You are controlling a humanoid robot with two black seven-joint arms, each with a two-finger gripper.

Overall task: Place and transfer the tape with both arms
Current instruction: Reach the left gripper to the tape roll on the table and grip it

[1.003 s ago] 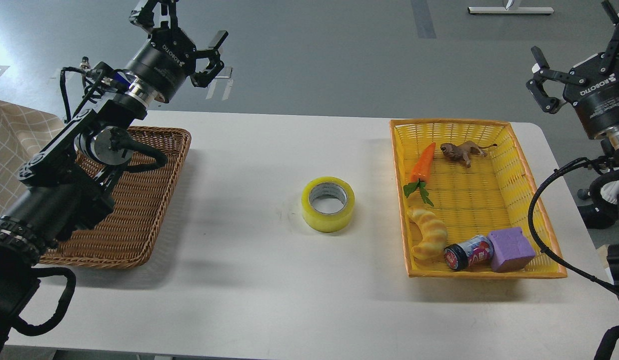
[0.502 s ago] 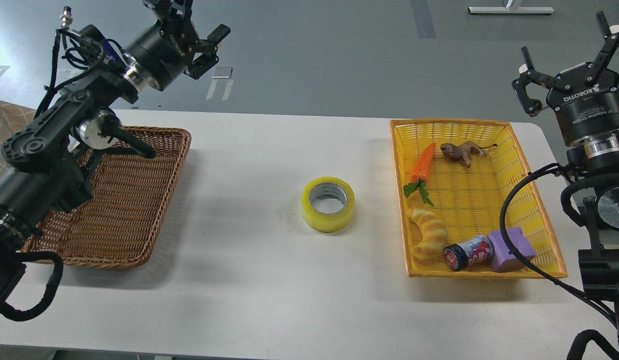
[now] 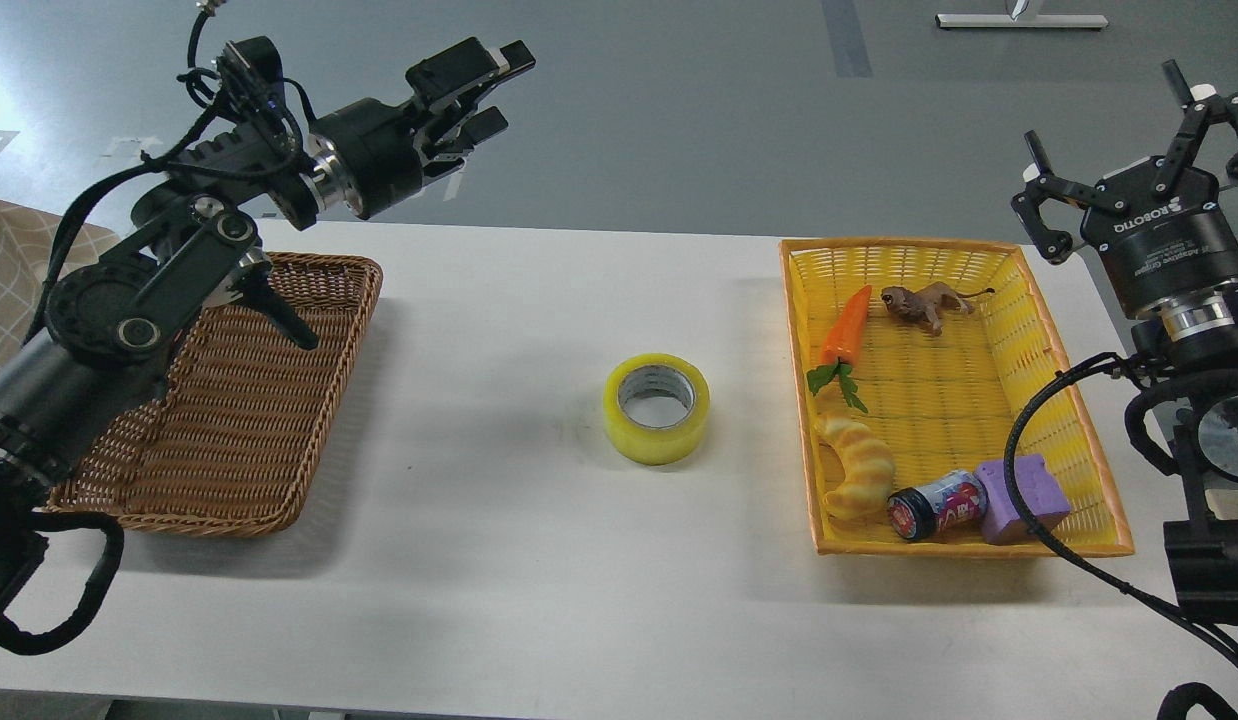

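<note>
The tape [image 3: 656, 407], a yellow translucent roll with a pale core, lies flat on the white table [image 3: 539, 560] near its middle, with nothing touching it. My left gripper [image 3: 501, 90] is held high above the table's far edge, up and left of the tape. It points right, and its fingers are spread and empty. My right gripper [image 3: 1124, 150] is raised beyond the far right corner of the yellow basket [image 3: 801, 330]. It points away from me, open and empty.
A brown wicker basket [image 3: 269, 420] lies at the left under my left arm. The yellow basket at the right holds a toy carrot [image 3: 845, 325], a toy lion [image 3: 919, 303], a bread-like toy [image 3: 857, 462], a small jar [image 3: 937, 506] and a purple block [image 3: 1027, 498].
My left gripper has swung to the right and turned from pointing up to pointing sideways. My right gripper has shifted left and turned more upright. The tape has not moved.
</note>
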